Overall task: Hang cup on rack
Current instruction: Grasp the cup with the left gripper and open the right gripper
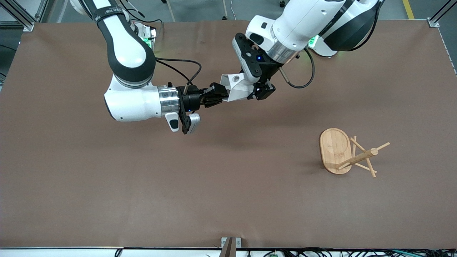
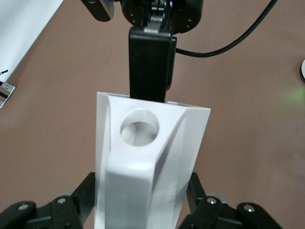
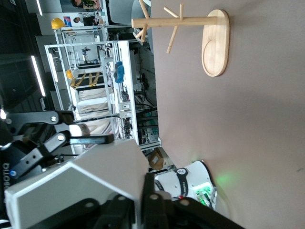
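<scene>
both grippers, the left gripper [image 1: 261,91] and the right gripper [image 1: 216,97], pinch the white faceted cup [image 1: 237,87] above the table; the bamboo rack [image 1: 348,153] stands at four o'clock.

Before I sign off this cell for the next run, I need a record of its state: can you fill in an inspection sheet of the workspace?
Surface: brown table, flat and bare apart from the rack.
Job's things: white faceted cup held in the air between both grippers, not on a peg; bamboo rack upright toward the left arm's end.
Clutter: nothing seen.
Grippers: left gripper shut on the cup's body; right gripper gripping its rim end, over the table's middle.
Cables: black cables loop off both wrists, clear of the cup.
Surroundings: aluminium frame corners, shelving in the right wrist view.
</scene>
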